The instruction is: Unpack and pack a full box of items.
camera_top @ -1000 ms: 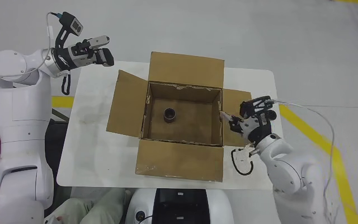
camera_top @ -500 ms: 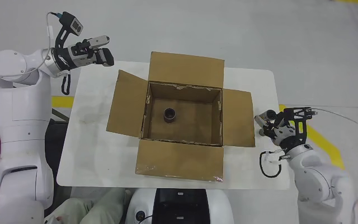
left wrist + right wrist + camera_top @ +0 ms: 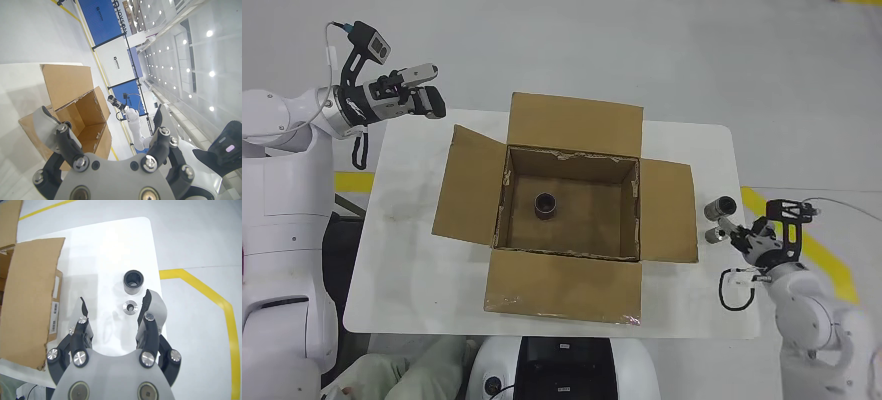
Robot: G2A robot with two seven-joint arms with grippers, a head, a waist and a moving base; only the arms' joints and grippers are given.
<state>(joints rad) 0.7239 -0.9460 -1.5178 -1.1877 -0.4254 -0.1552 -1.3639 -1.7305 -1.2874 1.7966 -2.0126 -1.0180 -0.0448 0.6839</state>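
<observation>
An open cardboard box (image 3: 567, 290) stands mid-table with one dark ring-shaped part (image 3: 546, 205) on its floor. To the right of its right flap, a dark cylindrical bushing (image 3: 133, 281) (image 3: 721, 207) and a small silver sleeve (image 3: 130, 307) (image 3: 712, 236) stand upright on the white table. My right gripper (image 3: 115, 298) (image 3: 739, 240) is open just behind the silver sleeve, holding nothing. My left gripper (image 3: 432, 87) (image 3: 102, 109) hangs open and empty above the table's far left corner, facing the box (image 3: 83, 113).
The box's four flaps (image 3: 467, 185) are folded outward and cover much of the white table (image 3: 412, 270). The two parts stand close to the table's right edge (image 3: 157, 262). Yellow floor tape (image 3: 208, 289) runs beyond that edge.
My right arm has pulled back from the box's right flap toward the table's right edge, and the two metal parts now stand free in front of it. The left arm has not moved.
</observation>
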